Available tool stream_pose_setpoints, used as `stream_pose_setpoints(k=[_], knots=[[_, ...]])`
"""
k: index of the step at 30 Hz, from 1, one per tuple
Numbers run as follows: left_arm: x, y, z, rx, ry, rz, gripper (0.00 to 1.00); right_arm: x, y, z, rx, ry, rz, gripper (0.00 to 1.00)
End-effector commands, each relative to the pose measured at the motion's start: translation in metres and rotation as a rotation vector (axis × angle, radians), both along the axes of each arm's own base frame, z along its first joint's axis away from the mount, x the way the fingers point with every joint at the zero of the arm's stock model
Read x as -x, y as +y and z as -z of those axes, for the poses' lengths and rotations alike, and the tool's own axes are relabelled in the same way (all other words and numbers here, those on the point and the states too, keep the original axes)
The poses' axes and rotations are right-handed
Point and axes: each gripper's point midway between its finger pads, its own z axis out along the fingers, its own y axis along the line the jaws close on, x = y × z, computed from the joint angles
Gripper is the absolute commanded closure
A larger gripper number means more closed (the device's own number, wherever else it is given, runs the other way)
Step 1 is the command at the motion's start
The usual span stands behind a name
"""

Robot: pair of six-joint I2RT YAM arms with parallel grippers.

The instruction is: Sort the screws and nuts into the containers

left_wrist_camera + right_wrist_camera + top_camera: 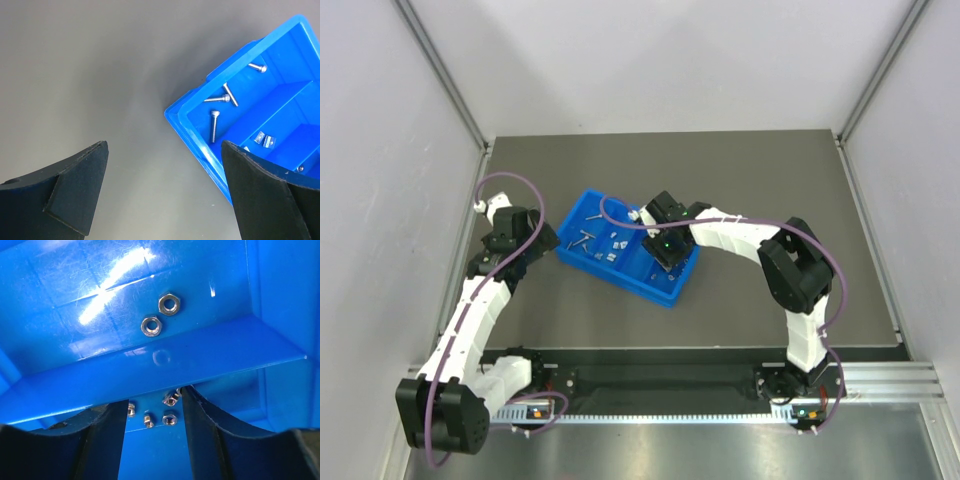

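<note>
on the grey table, centred, sits the blue tray. left gripper hangs at its 9 o'clock, jaws wide apart. right gripper dips into its 3 o'clock end, jaws parted, gripping nothing. screws lie in the 9 o'clock compartment, nuts toward 3 o'clock.

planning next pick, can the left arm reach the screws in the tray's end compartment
Probably yes: the left gripper hangs open beside the blue tray, and the screws lie uncovered inside its corner.

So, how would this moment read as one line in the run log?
left gripper: open, empty, beside tray | right gripper: open, low over nuts in tray | screws: in tray's end compartment
</note>
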Motion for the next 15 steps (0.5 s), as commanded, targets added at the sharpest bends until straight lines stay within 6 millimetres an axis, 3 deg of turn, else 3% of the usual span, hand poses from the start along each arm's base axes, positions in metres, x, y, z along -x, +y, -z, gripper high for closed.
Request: stream_pose_setpoints(k=[1, 9, 15], knots=[[-0.008, 0.000, -0.010, 0.003, -0.051, 0.000, 0.01, -0.010, 0.004, -0.022, -0.030, -0.062, -0.006, 0.52], [-0.010, -0.001, -0.010, 0.007, -0.051, 0.004, 0.01, -0.006, 0.013, -0.038, -0.112, -0.058, -0.016, 0.52], [-0.009, -0.001, -0.009, 0.008, -0.050, 0.003, 0.01, -0.016, -0.002, -0.034, -0.047, -0.097, 0.015, 0.51]])
